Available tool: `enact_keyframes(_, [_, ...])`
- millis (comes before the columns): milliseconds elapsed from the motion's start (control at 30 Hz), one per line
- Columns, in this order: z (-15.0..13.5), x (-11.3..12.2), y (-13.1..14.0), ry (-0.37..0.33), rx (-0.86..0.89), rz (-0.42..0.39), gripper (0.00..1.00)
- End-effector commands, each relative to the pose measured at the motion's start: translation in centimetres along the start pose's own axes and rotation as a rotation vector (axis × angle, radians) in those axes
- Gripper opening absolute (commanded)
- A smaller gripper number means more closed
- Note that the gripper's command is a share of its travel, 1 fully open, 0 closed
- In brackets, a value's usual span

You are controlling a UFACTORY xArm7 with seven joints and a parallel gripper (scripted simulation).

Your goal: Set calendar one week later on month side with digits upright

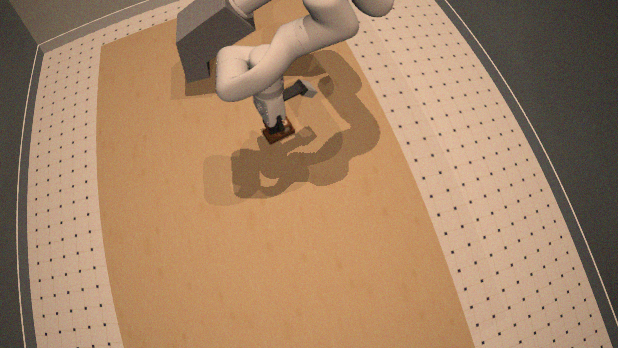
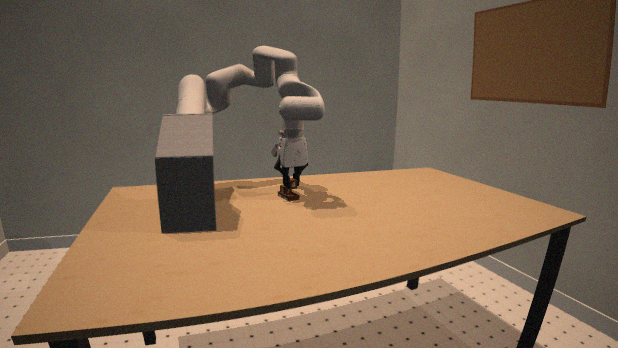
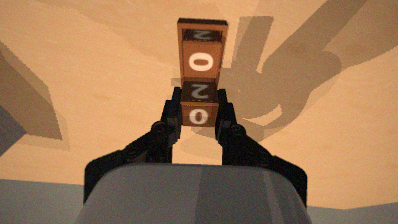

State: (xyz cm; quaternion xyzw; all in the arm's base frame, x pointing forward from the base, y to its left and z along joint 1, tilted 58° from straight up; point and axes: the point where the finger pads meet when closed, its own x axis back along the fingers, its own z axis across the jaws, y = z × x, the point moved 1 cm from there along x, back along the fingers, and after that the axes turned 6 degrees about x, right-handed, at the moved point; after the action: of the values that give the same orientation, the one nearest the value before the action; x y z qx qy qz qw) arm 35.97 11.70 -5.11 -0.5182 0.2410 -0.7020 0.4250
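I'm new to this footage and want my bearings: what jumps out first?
The white arm bends down from its grey pedestal at the table's far side. Its gripper is closed on the near cube, which shows 0 and 2. The far cube sits in the small brown tray.

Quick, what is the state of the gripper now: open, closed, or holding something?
Gripper: closed, its jaws holding the nearer calendar cube.
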Motion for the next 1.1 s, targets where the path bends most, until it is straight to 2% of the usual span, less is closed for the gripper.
enact_keyframes(0, [0.0,2.9,0.1,0.001,0.000,-0.002,0.29])
enact_keyframes(133, [0.0,5.6,0.1,0.001,0.000,-0.002,0.29])
enact_keyframes(267, [0.0,7.0,0.1,0.001,0.000,-0.002,0.29])
enact_keyframes(767, [0.1,7.1,0.1,0.001,-0.010,-0.003,0.29])
enact_keyframes(1067, [1.1,7.2,0.8,0.006,-0.200,-0.006,0.29])
